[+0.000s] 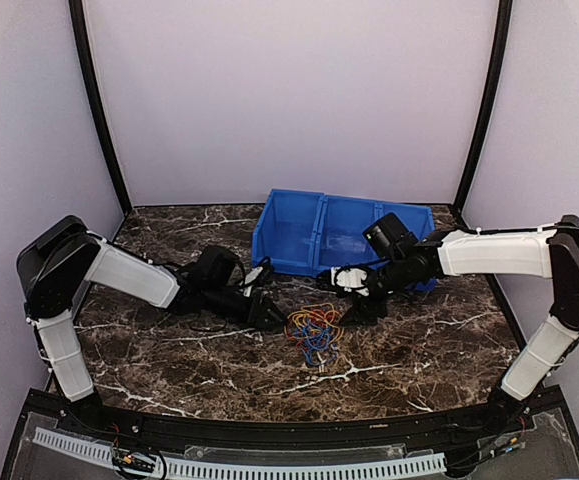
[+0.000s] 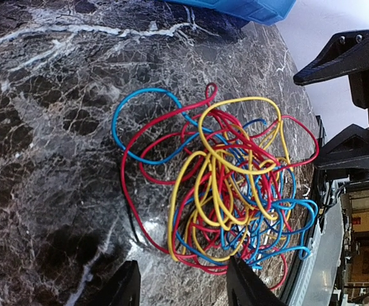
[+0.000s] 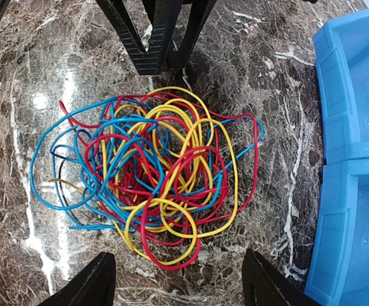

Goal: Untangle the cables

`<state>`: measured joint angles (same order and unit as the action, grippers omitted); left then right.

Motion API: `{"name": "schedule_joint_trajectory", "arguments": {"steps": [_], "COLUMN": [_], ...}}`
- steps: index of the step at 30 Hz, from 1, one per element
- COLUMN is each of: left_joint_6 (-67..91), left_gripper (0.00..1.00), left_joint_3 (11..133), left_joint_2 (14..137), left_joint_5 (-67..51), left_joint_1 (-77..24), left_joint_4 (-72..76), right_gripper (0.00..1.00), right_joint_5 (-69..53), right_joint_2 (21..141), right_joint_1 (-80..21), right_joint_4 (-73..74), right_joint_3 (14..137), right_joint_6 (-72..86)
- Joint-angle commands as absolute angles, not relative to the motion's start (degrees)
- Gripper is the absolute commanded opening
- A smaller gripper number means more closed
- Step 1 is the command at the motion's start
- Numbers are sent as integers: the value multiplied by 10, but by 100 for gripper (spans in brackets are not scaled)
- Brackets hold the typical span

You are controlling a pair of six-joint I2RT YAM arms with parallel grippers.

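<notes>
The cables (image 1: 312,330) are a tangled bunch of thin yellow, blue and red wires lying on the dark marble table, just in front of the blue bin. My left gripper (image 1: 269,312) is open and empty at the bunch's left edge. In the left wrist view the cables (image 2: 229,185) lie just beyond the gripper (image 2: 183,262), whose right fingertip is close to the nearest loops. My right gripper (image 1: 354,300) is open and empty at the bunch's right side. In the right wrist view the cables (image 3: 152,185) lie just ahead of the gripper (image 3: 178,255), apart from its fingers.
A blue bin (image 1: 339,235) with three compartments stands behind the cables; its wall shows at the right of the right wrist view (image 3: 356,159). The two grippers face each other across the bunch. Enclosure walls stand on three sides.
</notes>
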<state>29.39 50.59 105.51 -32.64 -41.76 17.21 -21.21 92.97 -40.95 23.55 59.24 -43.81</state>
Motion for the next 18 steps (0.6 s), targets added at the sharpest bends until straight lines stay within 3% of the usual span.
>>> {"name": "schedule_joint_trajectory", "arguments": {"steps": [1, 5, 14, 18], "left_joint_6": [292, 304, 323, 314], "left_gripper": [47, 40, 6, 0], "left_joint_3": [525, 536, 548, 557], "left_joint_2": [1072, 1102, 1110, 1086], "left_joint_5": [-327, -344, -361, -360], "left_joint_1": [-418, -418, -419, -421], "left_joint_4": [171, 205, 249, 215], "right_gripper": [70, 69, 68, 68], "right_joint_5": [-190, -187, -202, -200], "right_joint_2": [921, 925, 902, 891], "right_joint_1": [-413, -414, -406, -392], "right_joint_4": [213, 215, 236, 263], "right_joint_3": [599, 605, 609, 619], "right_joint_6": [-437, -436, -444, -456]}}
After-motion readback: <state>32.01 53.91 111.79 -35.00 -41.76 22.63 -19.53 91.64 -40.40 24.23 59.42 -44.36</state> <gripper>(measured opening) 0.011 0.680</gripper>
